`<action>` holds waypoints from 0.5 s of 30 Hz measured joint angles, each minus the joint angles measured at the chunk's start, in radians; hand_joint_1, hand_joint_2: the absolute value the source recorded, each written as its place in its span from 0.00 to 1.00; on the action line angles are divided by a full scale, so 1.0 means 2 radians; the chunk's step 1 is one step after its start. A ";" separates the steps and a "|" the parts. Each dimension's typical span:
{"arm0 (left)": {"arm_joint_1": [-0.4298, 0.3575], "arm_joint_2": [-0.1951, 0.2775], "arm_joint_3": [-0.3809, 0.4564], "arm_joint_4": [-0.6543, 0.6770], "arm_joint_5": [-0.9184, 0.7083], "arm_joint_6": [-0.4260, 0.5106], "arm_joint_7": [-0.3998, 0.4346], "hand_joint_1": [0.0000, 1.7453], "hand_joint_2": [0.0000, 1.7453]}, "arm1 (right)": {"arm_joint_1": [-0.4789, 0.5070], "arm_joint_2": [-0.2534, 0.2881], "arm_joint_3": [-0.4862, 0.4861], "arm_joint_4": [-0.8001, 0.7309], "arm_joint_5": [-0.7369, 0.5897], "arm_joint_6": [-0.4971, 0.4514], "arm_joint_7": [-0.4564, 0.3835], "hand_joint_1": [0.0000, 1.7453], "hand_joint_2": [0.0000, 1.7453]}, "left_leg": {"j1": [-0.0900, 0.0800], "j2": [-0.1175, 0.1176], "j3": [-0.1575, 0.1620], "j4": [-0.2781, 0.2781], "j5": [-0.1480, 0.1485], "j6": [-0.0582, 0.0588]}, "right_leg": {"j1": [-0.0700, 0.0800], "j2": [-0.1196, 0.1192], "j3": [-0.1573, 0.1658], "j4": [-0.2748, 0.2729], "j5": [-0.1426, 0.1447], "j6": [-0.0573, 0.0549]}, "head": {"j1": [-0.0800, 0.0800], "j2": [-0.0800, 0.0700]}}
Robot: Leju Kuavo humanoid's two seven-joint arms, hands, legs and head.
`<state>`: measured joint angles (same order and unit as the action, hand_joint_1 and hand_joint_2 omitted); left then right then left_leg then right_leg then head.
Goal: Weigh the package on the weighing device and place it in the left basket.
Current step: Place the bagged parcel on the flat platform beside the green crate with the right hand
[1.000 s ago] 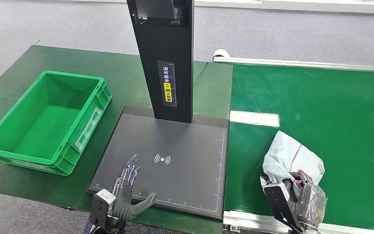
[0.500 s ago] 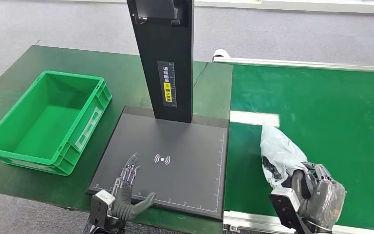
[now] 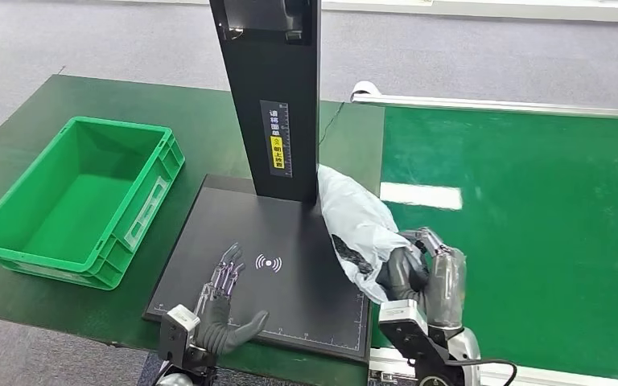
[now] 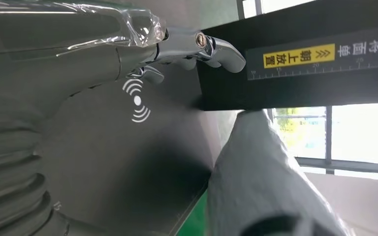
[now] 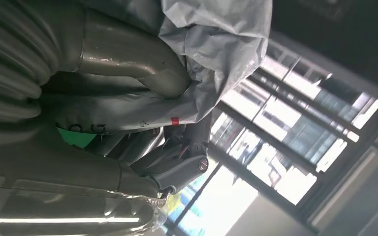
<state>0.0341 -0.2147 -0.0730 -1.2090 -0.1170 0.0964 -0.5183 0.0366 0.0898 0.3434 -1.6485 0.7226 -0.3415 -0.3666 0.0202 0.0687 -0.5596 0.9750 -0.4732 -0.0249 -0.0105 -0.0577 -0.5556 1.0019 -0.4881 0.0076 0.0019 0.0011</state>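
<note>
My right hand [image 3: 425,275] grips the grey plastic package [image 3: 354,225] by its lower end and holds it tilted over the right edge of the black weighing plate [image 3: 290,233], its top near the black post [image 3: 272,96]. In the right wrist view the thumb [image 5: 128,59] presses into the crinkled package [image 5: 216,44]. My left hand [image 3: 224,310] hovers open over the plate's near left part, fingers spread toward the white wireless mark [image 3: 268,262]. The left wrist view has the package [image 4: 266,182] beside the post [image 4: 295,64]. The green basket [image 3: 16,241] stands empty at the left.
The scale sits on a dark green table [image 3: 64,92]. To its right runs a bright green conveyor belt [image 3: 531,209] with a metal rail [image 3: 499,105] at the back. Grey floor lies beyond.
My right hand has lifted the package off the conveyor belt and carried it left, up over the right side of the weighing plate. My left hand has edged slightly forward.
</note>
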 joint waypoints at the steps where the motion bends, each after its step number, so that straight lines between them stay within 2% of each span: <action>1: -0.002 0.001 -0.002 0.002 0.000 0.001 -0.001 0.00 1.00 | -0.004 0.000 0.007 0.008 -0.003 0.001 0.000 1.00 1.00 | 0.000 0.000 0.000 0.000 0.000 0.000 | 0.000 0.000 0.000 0.000 0.000 0.000 | 0.000 0.000; 6: -0.010 0.004 -0.010 0.011 0.005 0.005 -0.003 0.00 1.00 | -0.025 0.001 0.034 0.047 -0.021 0.024 0.000 1.00 1.00 | 0.000 0.000 0.000 0.000 0.000 0.000 | 0.000 0.000 0.000 0.000 0.000 0.000 | 0.000 0.000; 11: -0.020 0.007 -0.018 0.018 0.010 0.007 -0.002 0.00 1.00 | -0.046 0.019 0.063 0.109 -0.048 0.047 -0.001 1.00 1.00 | 0.000 0.000 0.000 0.000 0.000 0.000 | 0.000 0.000 0.000 0.000 0.000 0.000 | 0.000 0.000; 15: -0.026 0.009 -0.025 0.023 0.011 0.007 0.000 0.00 1.00 | -0.058 0.030 0.072 0.159 -0.102 0.086 -0.007 1.00 1.00 | 0.000 0.000 0.000 0.000 0.000 0.000 | 0.000 0.000 0.000 0.000 0.000 0.000 | 0.000 0.000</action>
<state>-0.0184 -0.1961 -0.1223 -1.1625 -0.0950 0.1112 -0.5182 -0.0803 0.1501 0.4874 -1.3304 0.5191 -0.1688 -0.3807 0.0202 0.0688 -0.5597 0.9750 -0.4731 -0.0250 -0.0104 -0.0576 -0.5558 1.0021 -0.4882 0.0075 0.0019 0.0011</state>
